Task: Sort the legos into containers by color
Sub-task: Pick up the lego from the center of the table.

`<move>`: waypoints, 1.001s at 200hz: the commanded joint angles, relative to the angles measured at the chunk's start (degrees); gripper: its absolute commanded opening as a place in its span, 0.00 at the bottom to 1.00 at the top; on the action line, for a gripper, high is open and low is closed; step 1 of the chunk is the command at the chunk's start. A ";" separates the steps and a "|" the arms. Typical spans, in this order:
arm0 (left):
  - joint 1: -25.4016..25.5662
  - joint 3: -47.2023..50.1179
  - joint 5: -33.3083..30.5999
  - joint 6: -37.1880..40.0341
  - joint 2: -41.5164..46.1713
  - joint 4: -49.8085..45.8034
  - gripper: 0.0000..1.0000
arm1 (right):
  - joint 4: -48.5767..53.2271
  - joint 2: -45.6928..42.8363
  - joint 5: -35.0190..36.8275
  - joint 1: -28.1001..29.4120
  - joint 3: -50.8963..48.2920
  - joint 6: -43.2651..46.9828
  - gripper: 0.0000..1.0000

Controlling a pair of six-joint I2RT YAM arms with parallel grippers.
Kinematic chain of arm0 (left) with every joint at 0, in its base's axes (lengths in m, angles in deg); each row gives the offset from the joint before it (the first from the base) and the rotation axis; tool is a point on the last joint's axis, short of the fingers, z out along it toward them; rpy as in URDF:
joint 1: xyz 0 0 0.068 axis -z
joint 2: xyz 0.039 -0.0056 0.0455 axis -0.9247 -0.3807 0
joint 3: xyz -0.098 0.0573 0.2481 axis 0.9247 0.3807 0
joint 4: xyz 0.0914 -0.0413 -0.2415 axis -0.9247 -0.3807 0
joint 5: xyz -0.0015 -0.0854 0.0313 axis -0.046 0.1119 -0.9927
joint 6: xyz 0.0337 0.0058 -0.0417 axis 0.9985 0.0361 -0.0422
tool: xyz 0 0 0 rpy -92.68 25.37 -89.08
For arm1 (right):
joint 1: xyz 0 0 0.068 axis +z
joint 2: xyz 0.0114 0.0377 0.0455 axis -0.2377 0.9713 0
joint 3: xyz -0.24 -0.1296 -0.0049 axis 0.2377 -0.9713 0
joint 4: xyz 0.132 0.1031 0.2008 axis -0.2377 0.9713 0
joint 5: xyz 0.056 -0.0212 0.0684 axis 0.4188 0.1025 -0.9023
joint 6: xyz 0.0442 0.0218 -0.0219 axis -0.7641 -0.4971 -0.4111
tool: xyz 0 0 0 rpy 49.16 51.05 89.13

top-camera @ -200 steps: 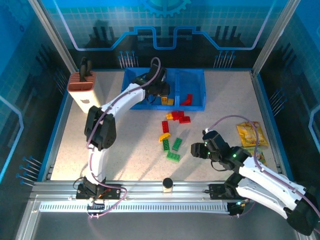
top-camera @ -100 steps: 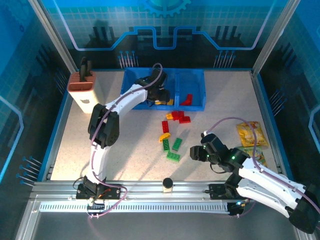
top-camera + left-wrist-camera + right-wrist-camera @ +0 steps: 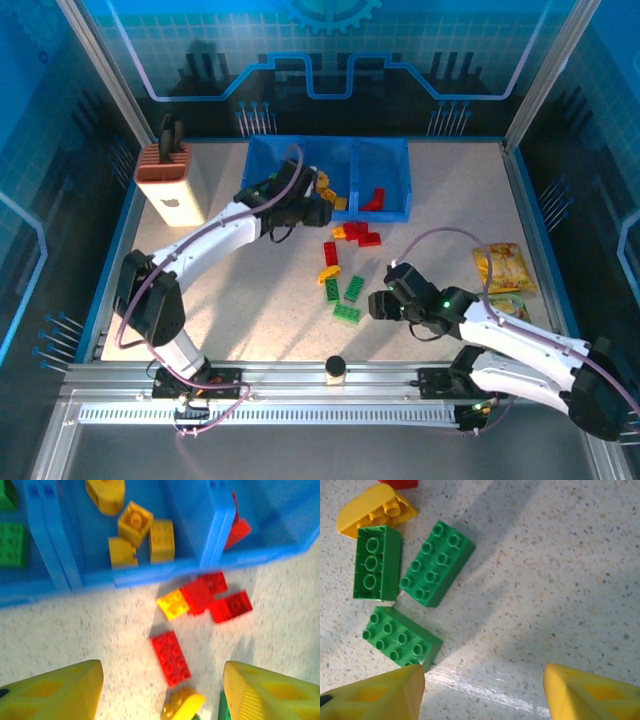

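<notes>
The translucent blue tray [image 3: 384,146] of three bins stands at the back. In the left wrist view its wall [image 3: 150,577] fronts yellow bricks [image 3: 135,520] in the middle bin, green ones [image 3: 11,545] in the left and a red one [image 3: 235,530] in the right. My left gripper [image 3: 318,212] hovers open just in front of the tray, above a loose red brick [image 3: 171,657] and a yellow one [image 3: 172,604]. My right gripper [image 3: 482,690] is open and empty over bare table, its left finger next to a green brick [image 3: 402,640]. Two more green bricks [image 3: 437,562] lie beyond.
A brown-and-white block with black handles [image 3: 172,180] stands at the back left. Yellow snack packets [image 3: 503,268] lie at the right. A small dark cylinder [image 3: 335,368] sits on the front rail. Red bricks [image 3: 362,235] cluster in front of the tray.
My left gripper has drawn back out of the middle bin to hover in front of the tray. My right gripper has slid left toward the green bricks.
</notes>
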 commanded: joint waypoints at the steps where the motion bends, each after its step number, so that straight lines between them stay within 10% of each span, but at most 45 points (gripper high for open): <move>1: 1.72 8.88 -1.13 -2.64 3.19 1.58 0.65 | -0.89 4.52 1.40 0.81 4.81 0.28 0.65; 146: 6.62 44.86 -3.46 -14.85 45.35 -0.90 0.64 | 3.93 41.22 3.77 1.29 26.05 -8.88 0.63; 200: 6.59 44.35 -3.88 -14.14 47.94 -2.96 0.64 | 6.52 44.66 4.38 1.52 29.62 -8.56 0.33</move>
